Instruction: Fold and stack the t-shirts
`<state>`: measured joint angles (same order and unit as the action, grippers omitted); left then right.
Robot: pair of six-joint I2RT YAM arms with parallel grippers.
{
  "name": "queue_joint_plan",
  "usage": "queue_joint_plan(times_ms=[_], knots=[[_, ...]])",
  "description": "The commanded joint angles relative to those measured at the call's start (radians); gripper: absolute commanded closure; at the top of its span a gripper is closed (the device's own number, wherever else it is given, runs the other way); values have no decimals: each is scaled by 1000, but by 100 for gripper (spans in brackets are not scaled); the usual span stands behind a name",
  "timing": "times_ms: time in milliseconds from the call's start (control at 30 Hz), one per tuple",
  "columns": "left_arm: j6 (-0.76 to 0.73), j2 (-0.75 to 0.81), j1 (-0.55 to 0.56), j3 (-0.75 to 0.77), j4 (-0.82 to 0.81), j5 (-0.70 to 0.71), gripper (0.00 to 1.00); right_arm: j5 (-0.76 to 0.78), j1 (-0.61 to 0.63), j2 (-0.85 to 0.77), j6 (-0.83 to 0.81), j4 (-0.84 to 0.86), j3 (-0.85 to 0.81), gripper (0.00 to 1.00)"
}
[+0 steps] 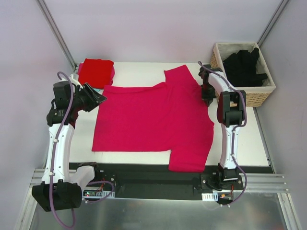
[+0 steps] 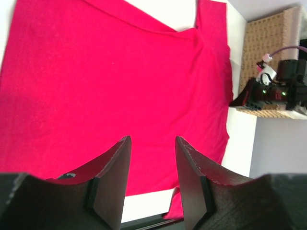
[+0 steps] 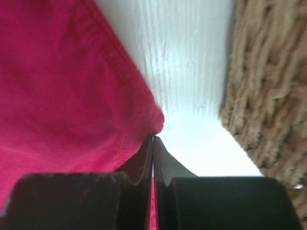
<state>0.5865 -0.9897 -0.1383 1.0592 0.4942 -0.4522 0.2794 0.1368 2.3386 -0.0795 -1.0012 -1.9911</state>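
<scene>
One magenta-pink t-shirt [image 1: 153,120] lies spread flat across the middle of the white table [image 1: 249,139]. One sleeve points to the top of the overhead view and the other to the bottom.

It is thin, limp cloth. It should be light to lift, but it will likely sag, drag and wrinkle wherever it is unsupported. A stitched hem or a corner probably gives the surest pinch, and two holds well apart would likely keep a fold line straight.

The right gripper [image 3: 153,138] sits at the shirt's right edge between the sleeves, its jaws pressed together on the hemmed border. The left gripper [image 2: 153,140] hovers over the shirt's upper left corner, its jaws partly apart with nothing between them.

A folded red t-shirt [image 1: 96,72] rests in the upper left of the overhead view, just beyond that corner. It appears close enough for a sweeping fold to nudge it.

Several black t-shirts [image 1: 242,64] are heaped in the wicker basket [image 1: 261,93] at the upper right. The basket's wall stands just beside the right arm, so there seems to be little room to swing outward there.
</scene>
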Motion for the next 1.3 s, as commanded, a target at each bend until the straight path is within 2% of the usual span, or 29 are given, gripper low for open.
queue_joint_plan(times_ms=[0, 100, 133, 267, 300, 333, 367, 433, 467, 533, 1000, 1267], knots=[[-51, -61, 2, 44, 41, 61, 58, -19, 17, -122, 1, 25, 89, 99], [-126, -197, 0, 96, 46, 113, 57, -62, 15, -231, -6, 96, 118, 99], [-154, -287, 0, 120, 44, 119, 57, -68, 14, -258, -8, 96, 104, 99], [-172, -486, 0, 241, 23, 155, 56, -106, 12, -339, -17, 114, 124, 98], [-171, -522, -1, 260, 8, 156, 56, -114, 12, -360, -19, 137, 141, 95], [-165, -588, 0, 274, -2, 153, 57, -118, 11, -386, -19, 150, 165, 91], [-162, -621, -1, 303, -12, 138, 57, -126, 7, -427, -17, 160, 208, 75], [-149, -709, 0, 332, -35, 136, 58, -135, 6, -465, -17, 185, 250, 64], [-145, -734, 0, 358, -40, 135, 58, -144, 3, -478, -26, 190, 282, 54], [-130, -803, 2, 383, -60, 132, 59, -143, -2, -507, -31, 191, 302, 49], [-57, -1089, 2, 610, -128, 132, 59, -125, -36, -509, -72, 121, 261, 49], [-42, -1156, 2, 667, -128, 133, 60, -94, -46, -502, -94, 87, 226, 49]])
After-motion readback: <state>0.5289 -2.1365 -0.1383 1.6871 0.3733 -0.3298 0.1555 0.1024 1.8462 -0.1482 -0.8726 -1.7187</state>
